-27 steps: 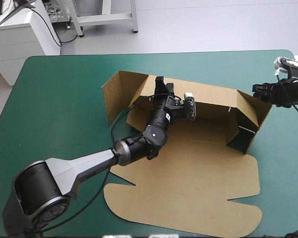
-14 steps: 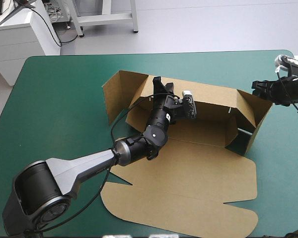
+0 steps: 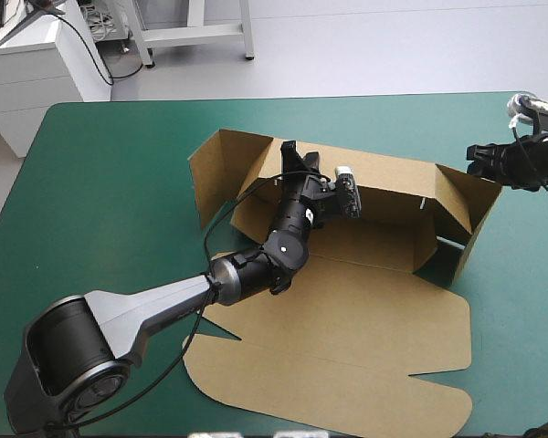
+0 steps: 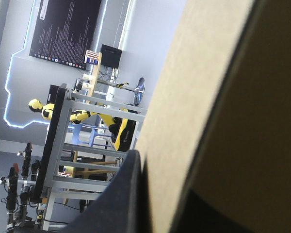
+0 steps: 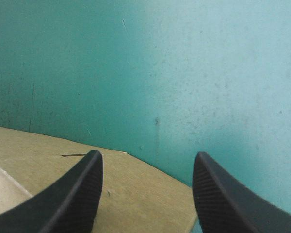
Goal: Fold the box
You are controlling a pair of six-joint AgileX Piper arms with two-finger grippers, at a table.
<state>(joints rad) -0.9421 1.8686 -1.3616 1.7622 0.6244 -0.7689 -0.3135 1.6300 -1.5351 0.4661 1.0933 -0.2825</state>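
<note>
Box, brown: walls part raised, lid flat. Far wall pinched by left gripper; right gripper, fingers apart, beside right end wall. Next, probably: tuck that wall.

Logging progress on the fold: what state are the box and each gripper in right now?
box: partly folded, far wall and both end walls raised, lid lying flat.
left gripper: shut on the box's far wall.
right gripper: open, at the box's right end, holding nothing.
</note>
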